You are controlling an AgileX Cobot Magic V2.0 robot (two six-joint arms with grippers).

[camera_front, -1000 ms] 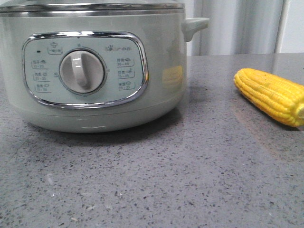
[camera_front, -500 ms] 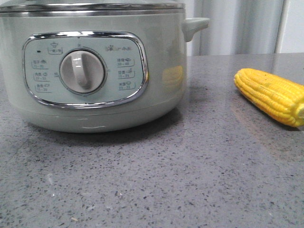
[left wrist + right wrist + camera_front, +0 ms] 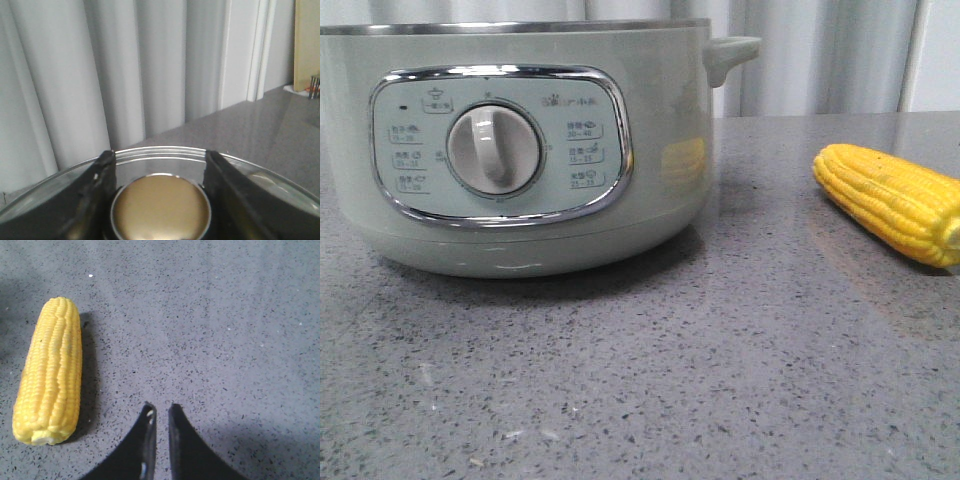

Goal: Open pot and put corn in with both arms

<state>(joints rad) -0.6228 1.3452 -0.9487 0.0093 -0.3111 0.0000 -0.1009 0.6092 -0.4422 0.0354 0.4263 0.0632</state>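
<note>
Grey counter (image 3: pixel 740 360), corn (image 3: pixel 890 200) right of pot (image 3: pixel 520 160)

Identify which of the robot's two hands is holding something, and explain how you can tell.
The left hand: its fingers flank the gold knob of the glass lid. The right hand hangs empty above the countertop, beside the corn.

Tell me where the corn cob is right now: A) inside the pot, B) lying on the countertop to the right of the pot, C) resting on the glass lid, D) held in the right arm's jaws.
B: the corn cob lies flat on the grey countertop apart from the pot, and the right gripper hangs beside it with nearly closed jaws holding nothing.
</note>
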